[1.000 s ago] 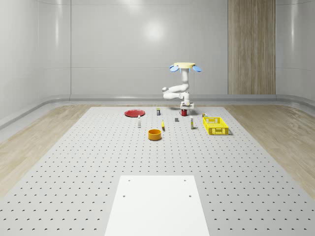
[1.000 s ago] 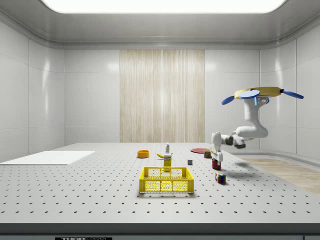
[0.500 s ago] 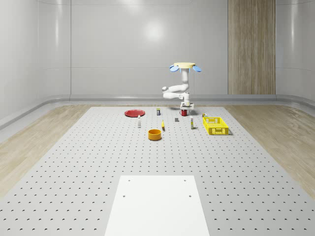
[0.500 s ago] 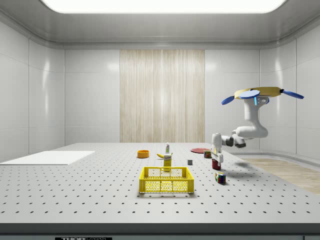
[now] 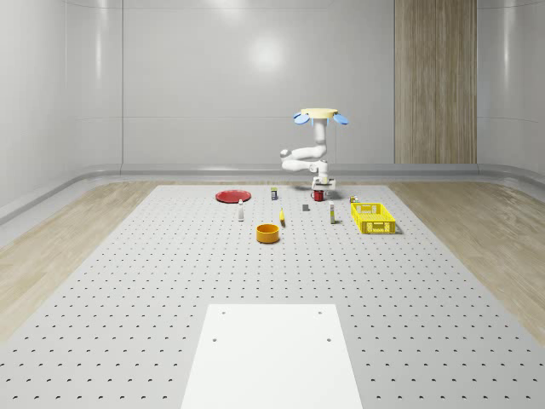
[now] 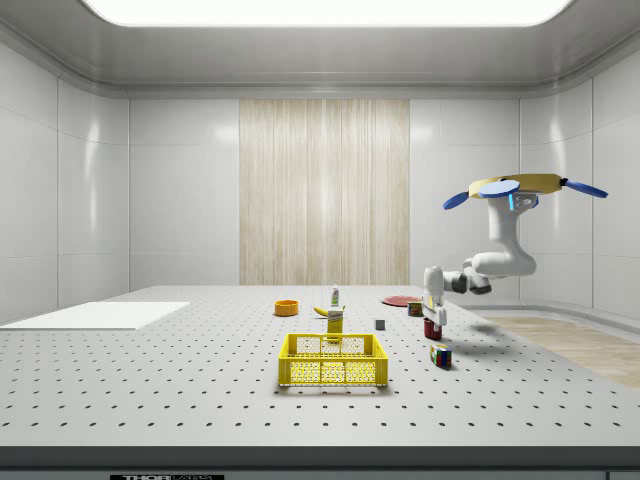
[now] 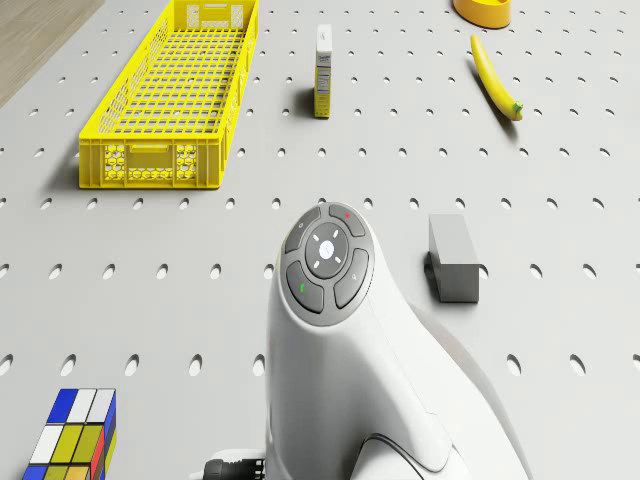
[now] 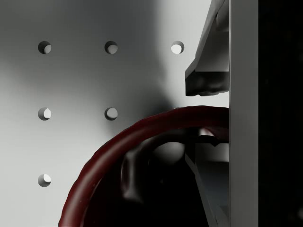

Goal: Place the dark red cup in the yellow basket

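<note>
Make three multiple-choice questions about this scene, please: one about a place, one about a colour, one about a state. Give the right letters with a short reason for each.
1. Where is the hand?
A. folded up against the drone's body
B. low down, at the dark red cup
C. raised high above the drone

2. What colour is the plate at the far side of the table?
A. blue
B. green
C. red

3. In what state is the drone?
A. hovering in the air above the table
B. landed on it
C. tipped on its side

Answers:
1 B: the side view shows the arm bent down with the hand right over the cup, and the wrist view looks into the cup's rim.
2 C: the whole-scene view shows a flat red disc.
3 A: the side view shows its body level and well above the surface.
</note>
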Tool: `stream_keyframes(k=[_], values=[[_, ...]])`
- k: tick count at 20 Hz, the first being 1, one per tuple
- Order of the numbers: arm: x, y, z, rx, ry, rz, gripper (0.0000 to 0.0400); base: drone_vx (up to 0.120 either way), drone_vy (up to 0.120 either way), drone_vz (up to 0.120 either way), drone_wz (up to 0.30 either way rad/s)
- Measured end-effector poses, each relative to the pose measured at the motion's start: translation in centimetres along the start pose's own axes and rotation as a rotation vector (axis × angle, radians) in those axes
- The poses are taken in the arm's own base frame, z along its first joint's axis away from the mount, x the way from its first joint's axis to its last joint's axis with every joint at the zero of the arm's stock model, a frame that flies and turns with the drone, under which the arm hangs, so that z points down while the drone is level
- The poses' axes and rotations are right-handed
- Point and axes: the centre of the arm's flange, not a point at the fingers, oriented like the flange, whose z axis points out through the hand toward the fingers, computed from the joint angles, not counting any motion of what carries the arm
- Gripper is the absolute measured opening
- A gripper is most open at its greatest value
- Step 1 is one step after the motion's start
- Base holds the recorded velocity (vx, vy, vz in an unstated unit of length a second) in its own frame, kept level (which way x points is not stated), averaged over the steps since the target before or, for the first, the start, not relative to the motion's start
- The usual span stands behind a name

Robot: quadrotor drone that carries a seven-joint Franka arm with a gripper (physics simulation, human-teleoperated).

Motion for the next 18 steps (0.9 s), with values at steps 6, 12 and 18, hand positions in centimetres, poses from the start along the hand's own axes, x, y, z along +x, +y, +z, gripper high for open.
stream_keyframes(k=[6, 12, 18], values=[[0.0, 0.1, -0.8, 0.002, -0.001, -0.016, 0.0110, 0.000, 0.000, 0.000, 0.000], [0.0, 0.0, -2.8, 0.001, -0.001, -0.004, 0.0101, 0.047, 0.040, 0.107, 0.000], [0.0, 0.0, -3.5, 0.001, 0.000, 0.000, 0.0099, 0.120, 0.120, 0.120, 0.000]])
